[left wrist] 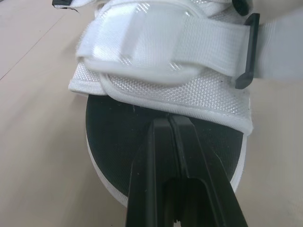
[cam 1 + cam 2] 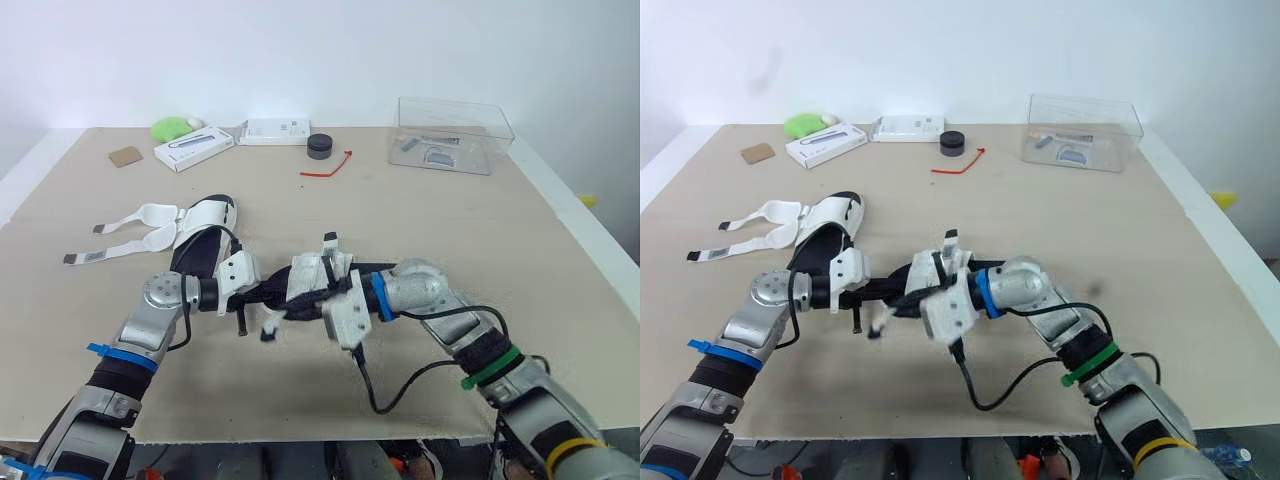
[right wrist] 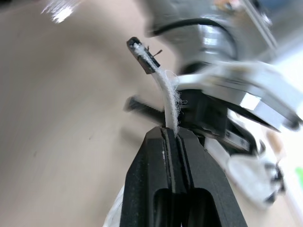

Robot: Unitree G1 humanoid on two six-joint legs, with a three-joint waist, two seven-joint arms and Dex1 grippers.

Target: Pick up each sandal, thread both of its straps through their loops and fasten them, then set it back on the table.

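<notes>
Near the middle of the worktop's (image 2: 520, 260) front edge, a white sandal (image 1: 165, 71) sits between two robot arms. The right hand (image 3: 169, 132) pinches its frayed strap (image 3: 165, 90) tight. The left hand (image 1: 168, 122), fingers closed together, meets the black footbed. A second sandal (image 2: 205, 235) lies unstrapped toward the left edge.

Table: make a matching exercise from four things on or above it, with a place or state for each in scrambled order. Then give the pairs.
Things:
1. clear box
2. red tie
3. strap end
4. free sandal

Places or states:
A. pinched in the right gripper
B. lying with its straps unfastened, spread toward the robot's left
C. at the far right of the table
D. just beside the black puck

Pairs: 1-C, 2-D, 3-A, 4-B.
</notes>
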